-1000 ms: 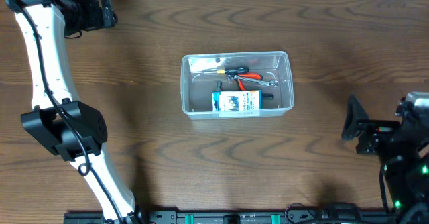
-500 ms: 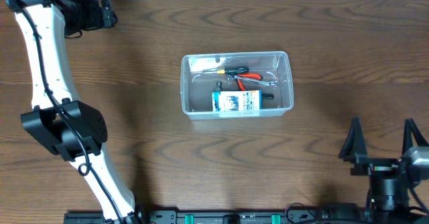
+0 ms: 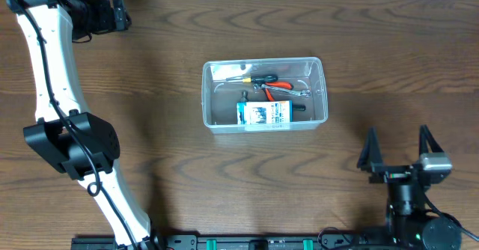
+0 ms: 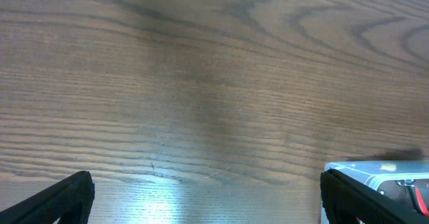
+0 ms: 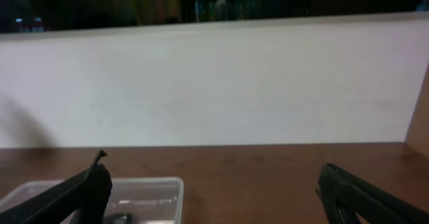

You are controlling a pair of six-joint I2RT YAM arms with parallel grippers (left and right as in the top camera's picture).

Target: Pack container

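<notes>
The clear plastic container (image 3: pixel 322 93) stands mid-table. It holds red-handled pliers (image 3: pixel 278 90), a yellow-tipped tool (image 3: pixel 247 78) and a blue-and-white box (image 3: pixel 263 114). My left gripper (image 3: pixel 118 14) is at the far back left, open and empty, well away from the container, whose corner shows in the left wrist view (image 4: pixel 375 174). My right gripper (image 3: pixel 398 150) is open and empty at the front right, pointing level toward the table's far edge, right of the container, which shows low left in the right wrist view (image 5: pixel 144 190).
A white wall (image 5: pixel 214 83) runs along the table's far edge. The left arm (image 3: pixel 52 78) stretches along the table's left side. Bare wood table (image 3: pixel 224 183) lies around the container.
My right gripper has swung from the far right edge to the front right, turned to face the table's far edge with fingers spread. The left arm and the container's contents have not moved.
</notes>
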